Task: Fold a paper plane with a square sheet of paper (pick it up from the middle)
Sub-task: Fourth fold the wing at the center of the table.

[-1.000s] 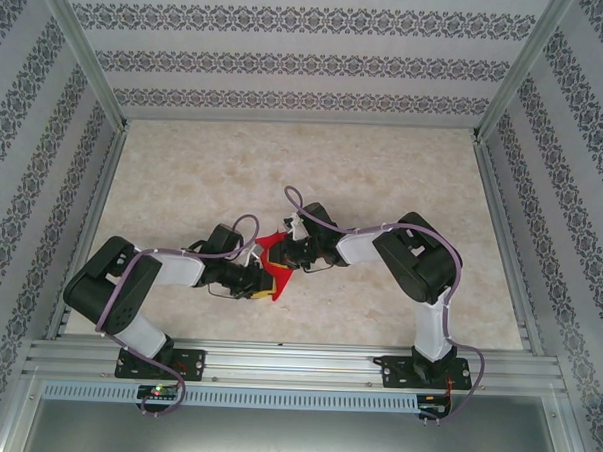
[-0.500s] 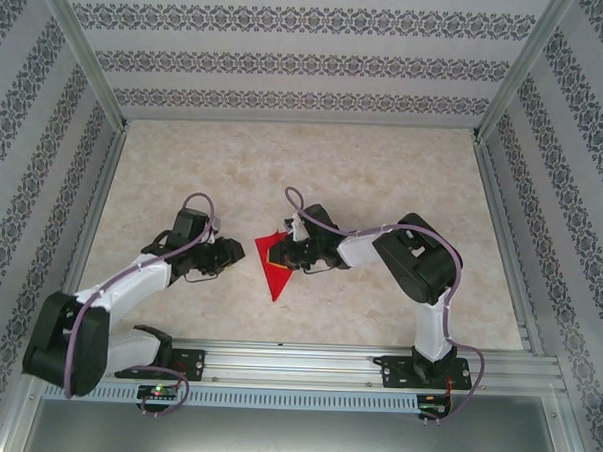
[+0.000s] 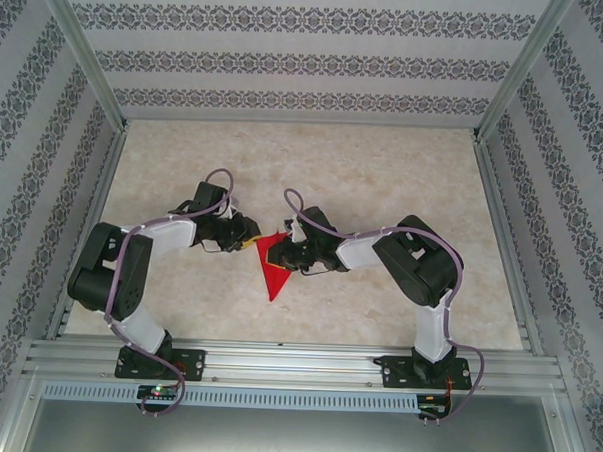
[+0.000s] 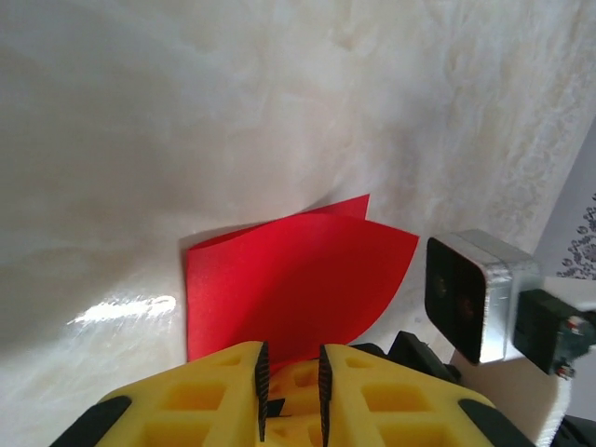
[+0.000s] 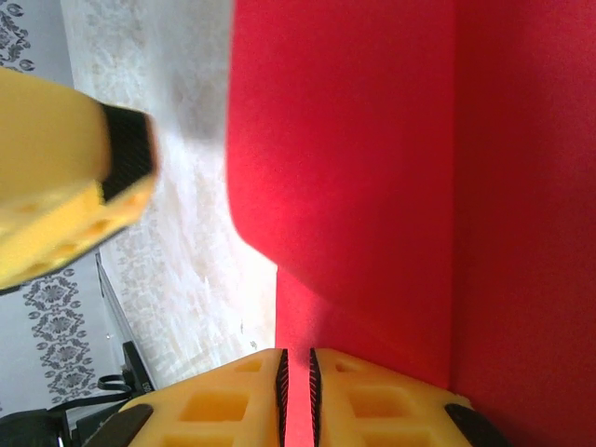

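A: Red sheet is found at table centre, folded to a wedge, tip at 6 o'clock, one flap bowed up.
B: Held how?
A: Its 2 o'clock edge is under the slightly open right gripper, likely as an anchor. Left gripper is set at the 10 o'clock corner, jaws nearly shut; a pinch can't be confirmed. The raised flap is judged the only obstruction.
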